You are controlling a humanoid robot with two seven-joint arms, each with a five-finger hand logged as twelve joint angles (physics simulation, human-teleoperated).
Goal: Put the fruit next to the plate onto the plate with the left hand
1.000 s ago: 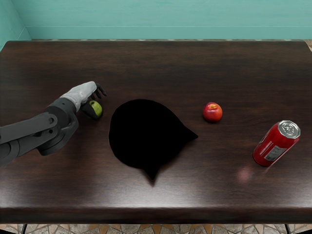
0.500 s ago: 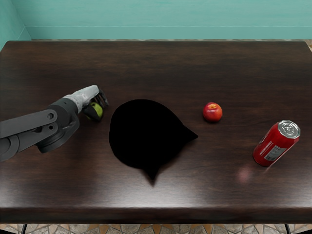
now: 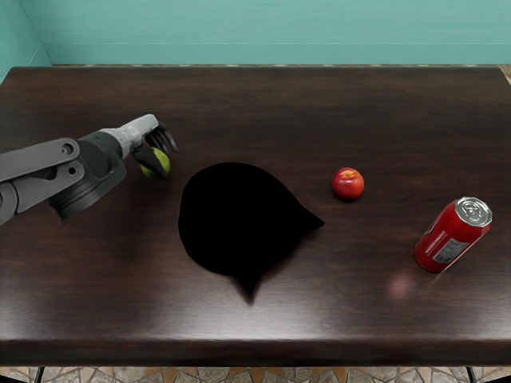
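The left hand grips the green fruit, just beside the black plate on its left. Grasp made, I'd say; carrying it over and setting it down remain.

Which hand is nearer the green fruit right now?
Left. The left hand is wrapped around the green fruit, just left of the black plate. The right hand is out of view.
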